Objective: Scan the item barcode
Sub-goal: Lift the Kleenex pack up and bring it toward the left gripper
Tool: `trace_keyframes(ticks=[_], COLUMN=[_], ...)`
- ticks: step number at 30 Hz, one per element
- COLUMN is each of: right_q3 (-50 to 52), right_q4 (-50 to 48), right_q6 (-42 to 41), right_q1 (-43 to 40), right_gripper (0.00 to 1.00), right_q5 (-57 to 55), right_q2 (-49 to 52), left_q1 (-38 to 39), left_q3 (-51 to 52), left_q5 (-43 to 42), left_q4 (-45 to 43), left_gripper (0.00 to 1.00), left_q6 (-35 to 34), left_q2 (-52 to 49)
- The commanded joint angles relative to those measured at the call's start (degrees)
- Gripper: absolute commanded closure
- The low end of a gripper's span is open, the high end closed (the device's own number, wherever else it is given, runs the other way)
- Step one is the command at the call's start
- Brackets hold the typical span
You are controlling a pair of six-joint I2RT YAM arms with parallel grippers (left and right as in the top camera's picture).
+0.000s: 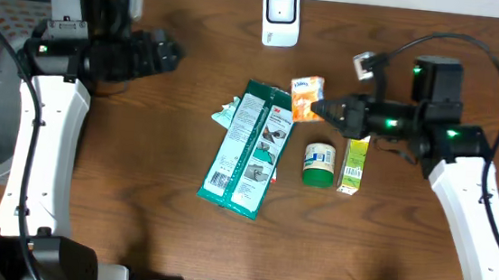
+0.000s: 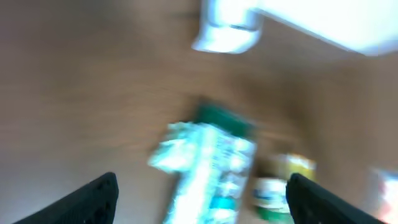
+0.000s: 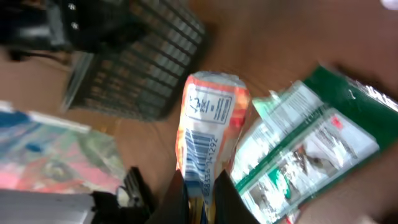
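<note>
Your right hand grips the small orange-and-white plastic packet, barcode showing just past the grip. Your left hand looks released, though its view's blurry.

The dark brown wooden table carries five loose items. A white scanner sits at the far edge, centre. A long green package lies flat mid-table, overlapping a pale green packet on its left side. To its right lies a green-lidded jar. Just beside the jar, a yellow-green box lies flat.
</note>
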State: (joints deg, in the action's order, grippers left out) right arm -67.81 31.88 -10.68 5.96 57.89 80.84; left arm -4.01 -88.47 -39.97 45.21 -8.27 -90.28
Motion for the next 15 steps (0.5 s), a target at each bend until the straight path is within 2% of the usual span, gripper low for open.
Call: trace_keyframes(ticks=[1, 3, 9, 15], right_q3=[-0.6, -0.6, -0.6, -0.6], right_q4=[-4.9, -10.2, -21.4, -31.0], right_q6=[3.0, -0.7, -9.1, -15.1], right_q1=[-0.6, -0.2, 2.1, 2.4], right_gripper=[0.99, 0.99, 0.99, 0.99], right_q5=[15.1, 18.3, 18.3, 18.3], right_q2=[0.0, 0.0, 0.0, 0.0], left_q1=[2.1, 4.5, 11.1, 14.3], left_q3=[-0.5, -0.5, -0.5, -0.5], left_q5=[-35.3, -41.0, -41.5, -42.0], left_q4=[-5.2, -9.2, -13.7, -18.3], left_gripper=[0.16, 0.16, 0.19, 0.24], left_q6=[4.6, 4.5, 4.5, 0.5], left_q2=[-0.3, -0.3, -0.3, -0.3])
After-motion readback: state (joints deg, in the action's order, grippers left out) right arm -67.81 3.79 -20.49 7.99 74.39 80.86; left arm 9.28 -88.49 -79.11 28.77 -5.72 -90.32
